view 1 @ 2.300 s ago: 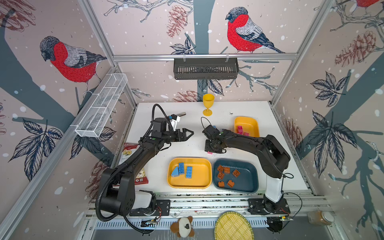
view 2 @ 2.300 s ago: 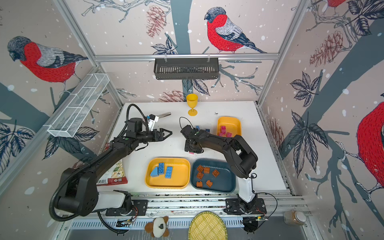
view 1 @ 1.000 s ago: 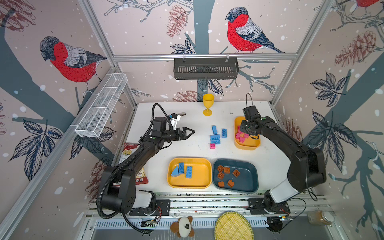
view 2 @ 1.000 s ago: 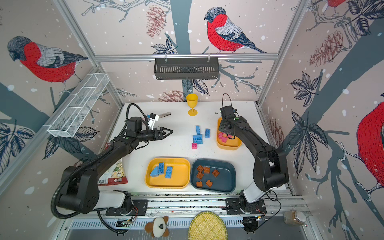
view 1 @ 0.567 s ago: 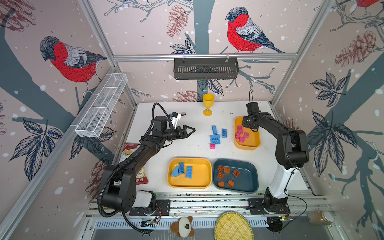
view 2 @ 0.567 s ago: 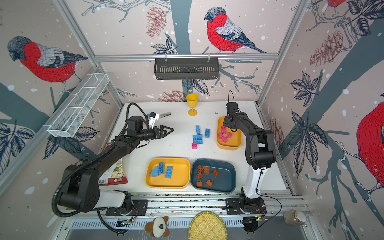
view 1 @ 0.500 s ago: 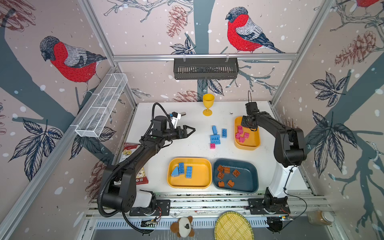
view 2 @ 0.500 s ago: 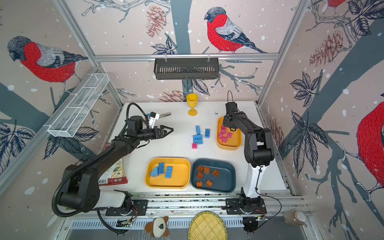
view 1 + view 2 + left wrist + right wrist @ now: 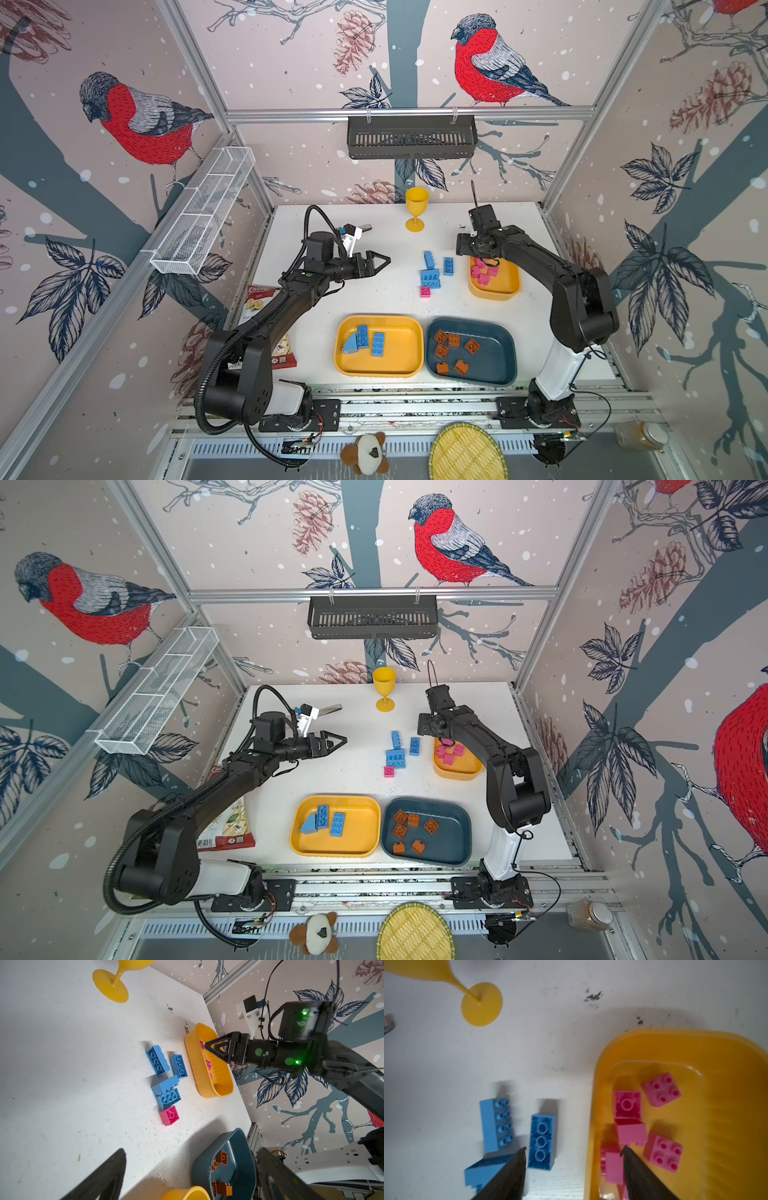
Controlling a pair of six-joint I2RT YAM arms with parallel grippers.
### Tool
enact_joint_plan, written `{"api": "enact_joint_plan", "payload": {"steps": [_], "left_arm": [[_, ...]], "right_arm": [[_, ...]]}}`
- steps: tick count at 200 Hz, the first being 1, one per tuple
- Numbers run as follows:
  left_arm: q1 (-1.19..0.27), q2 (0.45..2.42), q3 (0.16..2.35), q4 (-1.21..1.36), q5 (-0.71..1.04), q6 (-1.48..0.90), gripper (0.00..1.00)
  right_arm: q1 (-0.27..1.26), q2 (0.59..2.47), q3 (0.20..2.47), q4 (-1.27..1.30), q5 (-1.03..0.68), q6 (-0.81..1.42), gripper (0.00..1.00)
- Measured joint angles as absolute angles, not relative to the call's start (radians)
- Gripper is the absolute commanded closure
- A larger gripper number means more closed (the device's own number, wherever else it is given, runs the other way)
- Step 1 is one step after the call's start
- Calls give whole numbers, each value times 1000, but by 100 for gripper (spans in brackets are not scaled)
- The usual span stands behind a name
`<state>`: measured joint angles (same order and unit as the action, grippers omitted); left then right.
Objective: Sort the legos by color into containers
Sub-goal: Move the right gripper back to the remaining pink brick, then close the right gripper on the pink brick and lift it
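Right fingers (image 9: 508, 1178): hovering parted, empty, above small yellow tray (image 9: 675, 1033)
Left fingers (image 9: 110, 1176): gaping empty
Care: clearing rim before loose pink brick (image 9: 424, 291)

Both arms extended, left end effector (image 9: 380, 262) and right end effector (image 9: 573, 1149) spread wide.

In the right wrist view the small yellow tray (image 9: 726, 1105) runs off the frame's edge, the yellow goblet (image 9: 481, 1004) loses its bowl, the blue bricks (image 9: 496, 1124) are smeared, and one pink brick (image 9: 611, 1165) sits partly behind a finger of the right hand (image 9: 574, 1148).
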<state>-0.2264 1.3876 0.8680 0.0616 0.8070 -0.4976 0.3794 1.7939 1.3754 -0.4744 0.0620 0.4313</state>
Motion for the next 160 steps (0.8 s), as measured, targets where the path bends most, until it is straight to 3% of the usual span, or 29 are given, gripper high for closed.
{"api": "enact_joint_plan", "payload": {"steps": [44, 89, 160], "left_arm": [[-226, 1386, 867, 47, 807, -488, 3], [-226, 1370, 844, 44, 807, -478, 3], [-223, 1338, 832, 32, 802, -466, 3]], "right_arm": [[584, 1724, 1258, -494, 7, 574, 21], [691, 1768, 1237, -497, 35, 701, 21], [732, 1911, 1273, -463, 84, 763, 38]]}}
